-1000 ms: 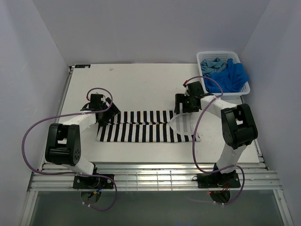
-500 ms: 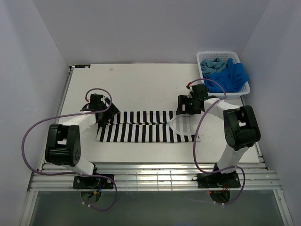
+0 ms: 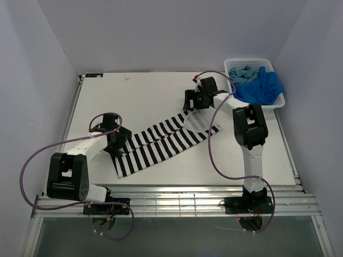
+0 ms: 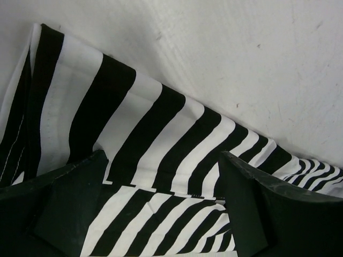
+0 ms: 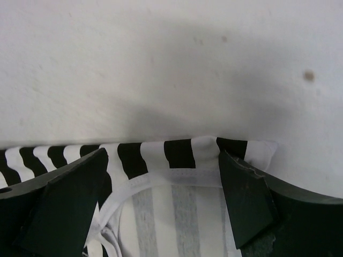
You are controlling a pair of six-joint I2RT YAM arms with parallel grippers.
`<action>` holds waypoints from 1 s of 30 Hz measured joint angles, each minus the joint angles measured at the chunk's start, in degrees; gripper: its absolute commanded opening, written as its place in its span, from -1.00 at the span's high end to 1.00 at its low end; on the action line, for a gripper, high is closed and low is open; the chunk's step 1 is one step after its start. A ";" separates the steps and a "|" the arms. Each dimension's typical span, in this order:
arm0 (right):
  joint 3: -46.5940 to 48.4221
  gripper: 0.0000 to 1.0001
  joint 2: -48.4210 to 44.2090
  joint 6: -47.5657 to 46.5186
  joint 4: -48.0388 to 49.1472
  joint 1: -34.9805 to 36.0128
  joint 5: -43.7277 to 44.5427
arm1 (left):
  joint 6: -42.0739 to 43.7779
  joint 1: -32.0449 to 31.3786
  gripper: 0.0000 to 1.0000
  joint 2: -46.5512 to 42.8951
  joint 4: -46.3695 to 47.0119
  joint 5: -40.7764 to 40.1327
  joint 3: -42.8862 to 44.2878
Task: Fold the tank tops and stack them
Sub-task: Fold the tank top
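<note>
A white lattice basket (image 3: 249, 60) at the tabletop's (image 3: 150, 96) far right corner holds the royal blue tank top (image 3: 265, 88), which spills over the rim, and the teal tank top (image 3: 242, 74) behind it. The striped tank top (image 3: 161, 147), which a second ago lay parallel to the near edge, now runs diagonally from the near left toward the basket. The left arm is bent low, with the left claw (image 3: 115, 143) spread wide over the hem end. The right arm has stretched farther out, and the right claw (image 3: 191, 101) is also wide, straddling the neckline end.
</note>
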 measured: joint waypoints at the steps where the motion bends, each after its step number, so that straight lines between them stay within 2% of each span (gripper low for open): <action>1: 2.58 -0.80 1.75 0.00 -0.04 0.22 -0.24 | -1.75 -0.70 -0.96 -0.48 -1.05 -0.15 -0.17; 8: 27.36 -0.80 17.53 0.24 -2.67 2.73 -1.64 | -15.06 -11.52 -0.96 -5.81 -13.05 2.54 -3.48; 12: 33.05 -0.80 21.09 0.76 -2.97 4.17 -3.48 | -21.00 -18.75 -0.96 -7.89 -17.94 5.33 -5.05; 18: 32.06 -0.80 19.34 -0.55 -5.88 4.66 -5.38 | -22.45 -27.10 -0.96 -9.42 -25.64 5.16 -3.74; 22: 30.42 -0.80 14.34 -1.97 -9.77 4.87 -5.60 | -22.36 -29.35 -0.96 -11.85 -27.47 2.08 1.55; 26: 27.02 -0.80 4.42 -2.99 -11.06 5.73 -4.61 | -21.77 -29.88 -0.96 -14.82 -28.13 -1.73 6.60; 30: 15.96 -0.80 -8.96 -2.51 -10.82 8.09 -0.52 | -18.97 -29.90 -0.96 -16.55 -30.16 -6.88 9.92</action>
